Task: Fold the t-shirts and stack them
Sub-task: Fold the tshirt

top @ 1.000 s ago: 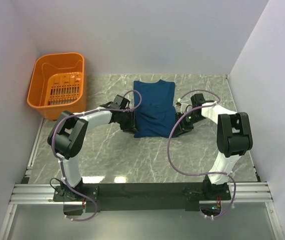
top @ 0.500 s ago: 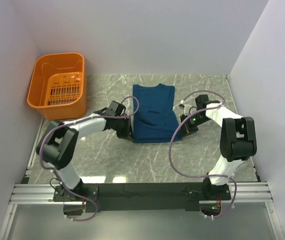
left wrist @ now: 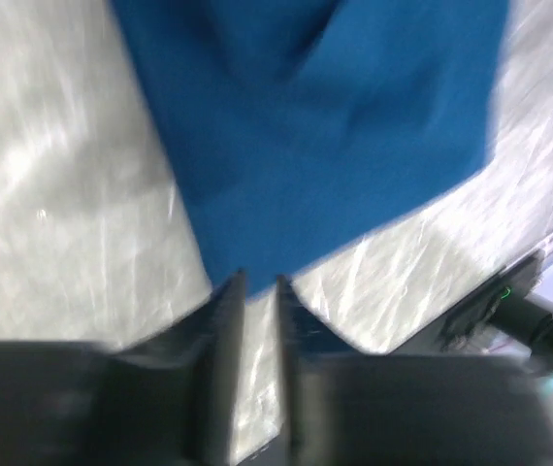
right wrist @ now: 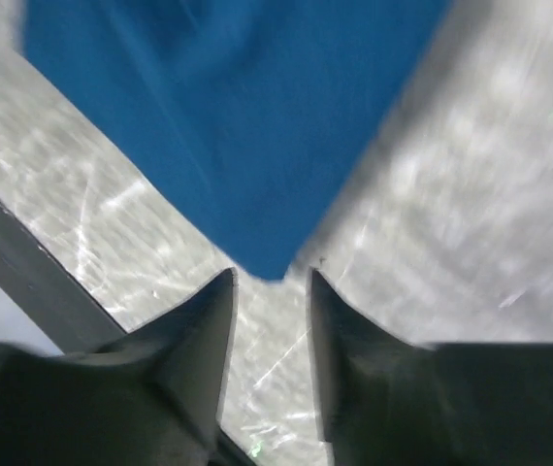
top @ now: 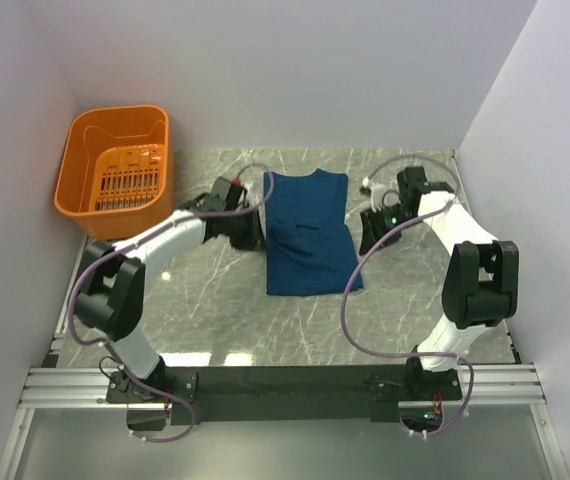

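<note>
The dark blue t-shirt [top: 308, 232] lies on the marble table as a long, narrow folded rectangle with its collar at the far end. My left gripper [top: 249, 228] is just off its left edge and my right gripper [top: 372, 226] just off its right edge. In the left wrist view the t-shirt [left wrist: 325, 126] ends right at the tips of my left gripper [left wrist: 257, 282], whose jaws stand slightly apart with only marble between them. The right wrist view shows a corner of the t-shirt [right wrist: 238, 107] just ahead of my right gripper [right wrist: 270, 277], which is open and empty.
An orange plastic basket [top: 120, 112] stands at the far left corner against the wall. White walls close in the table on the left, back and right. Purple cables loop off both arms above the marble table [top: 215, 310].
Both grippers closed on the shirt's side edges, then lifted clear of them. They have drawn outward and farther up the table, and the shirt now lies flatter and longer.
</note>
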Available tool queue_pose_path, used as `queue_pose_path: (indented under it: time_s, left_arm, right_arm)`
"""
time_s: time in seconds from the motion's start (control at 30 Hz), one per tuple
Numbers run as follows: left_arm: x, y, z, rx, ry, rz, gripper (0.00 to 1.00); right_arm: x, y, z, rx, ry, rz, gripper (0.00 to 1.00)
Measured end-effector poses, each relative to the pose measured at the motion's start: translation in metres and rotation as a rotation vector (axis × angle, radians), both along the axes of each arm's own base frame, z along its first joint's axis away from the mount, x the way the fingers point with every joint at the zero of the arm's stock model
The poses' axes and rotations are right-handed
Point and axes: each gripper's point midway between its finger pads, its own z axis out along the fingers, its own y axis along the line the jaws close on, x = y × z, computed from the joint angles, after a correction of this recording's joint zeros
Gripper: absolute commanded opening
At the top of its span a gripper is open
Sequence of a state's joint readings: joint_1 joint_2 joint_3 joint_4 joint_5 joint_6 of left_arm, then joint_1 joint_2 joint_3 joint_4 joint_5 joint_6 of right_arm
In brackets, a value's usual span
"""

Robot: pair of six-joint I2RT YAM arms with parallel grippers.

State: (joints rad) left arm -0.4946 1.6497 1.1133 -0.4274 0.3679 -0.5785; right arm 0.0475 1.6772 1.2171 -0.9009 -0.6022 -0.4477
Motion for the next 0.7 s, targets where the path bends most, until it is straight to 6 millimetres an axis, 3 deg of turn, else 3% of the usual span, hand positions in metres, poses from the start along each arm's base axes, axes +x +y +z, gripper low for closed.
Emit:
queue_pose_path:
  time_s: [0.1, 0.13, 0.2, 0.27, 0.4, 0.7]
  left_arm:
    - [0.048, -0.009, 0.022, -0.028, -0.082, 0.013, 0.08]
    - [0.063, -0.012, 0.025, -0.028, -0.099, 0.013, 0.09]
    - [0.09, -0.017, 0.023, -0.023, -0.119, 0.022, 0.2]
    - [0.105, -0.017, 0.012, 0.005, -0.118, 0.027, 0.29]
    - [0.103, -0.007, -0.011, 0.077, -0.076, 0.024, 0.36]
    - [0.115, 0.004, -0.017, 0.091, -0.107, 0.006, 0.43]
  right_arm:
    - [0.032, 0.018, 0.025, 0.069, -0.081, 0.033, 0.38]
    - [0.041, 0.024, 0.029, 0.079, -0.1, 0.038, 0.44]
    - [0.061, 0.035, 0.032, 0.084, -0.127, 0.034, 0.49]
    - [0.077, 0.041, 0.026, 0.073, -0.125, 0.014, 0.52]
    - [0.093, 0.039, 0.006, 0.028, -0.094, -0.034, 0.53]
    - [0.112, 0.036, -0.021, -0.007, -0.046, -0.066, 0.58]
